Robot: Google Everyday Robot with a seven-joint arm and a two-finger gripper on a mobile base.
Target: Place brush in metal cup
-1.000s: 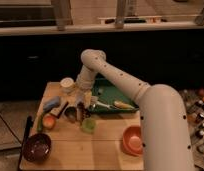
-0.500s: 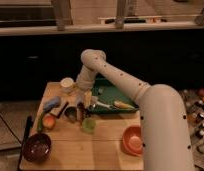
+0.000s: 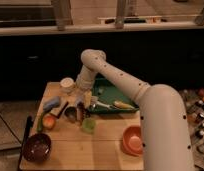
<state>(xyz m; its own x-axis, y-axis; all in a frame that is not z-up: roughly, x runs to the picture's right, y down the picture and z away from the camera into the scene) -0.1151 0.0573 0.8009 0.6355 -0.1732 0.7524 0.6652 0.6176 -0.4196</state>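
Note:
The metal cup [image 3: 71,114] stands on the wooden table [image 3: 102,150], left of the middle, small and dull grey with a dark inside. My gripper [image 3: 81,106] hangs from the pale arm, just above and to the right of the cup's rim, close to it. I cannot pick out the brush; it may be hidden at the gripper. A slim white item [image 3: 103,104] lies in the tray, and I cannot tell what it is.
A dark green tray [image 3: 113,90] sits behind the gripper with a yellow item [image 3: 123,105] in it. Around the cup are a translucent green cup [image 3: 88,125], a white cup [image 3: 68,84], a blue object [image 3: 51,104] and an orange fruit [image 3: 49,121]. An orange bowl [image 3: 132,140] and a dark bowl [image 3: 37,147] stand in front.

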